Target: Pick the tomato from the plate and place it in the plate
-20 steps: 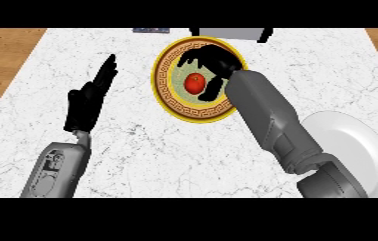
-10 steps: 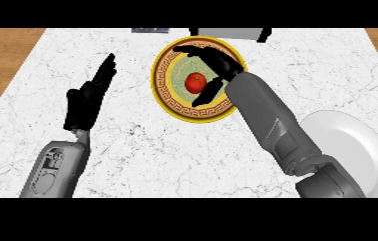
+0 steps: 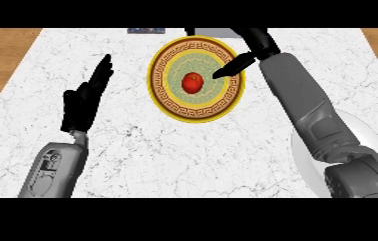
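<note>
A red tomato (image 3: 193, 82) lies at the middle of a yellow patterned plate (image 3: 168, 102) near the counter's far side. My right hand (image 3: 255, 46) hovers over the plate's upper right rim, open, with its fingers pointing down-left toward the tomato and a small gap between them and it. A plain white plate (image 3: 314, 157) shows at the lower right, largely hidden behind my right forearm. My left hand (image 3: 85, 101) rests open on the left of the counter, fingers up.
The white marble counter (image 3: 192, 155) ends in wooden strips at the far left and right edges. A dark object (image 3: 145, 30) sits at the counter's back edge, left of the yellow plate.
My right hand has moved up and to the right, off the tomato, which now shows fully. The tomato stays at the plate's middle. The left hand has not moved.
</note>
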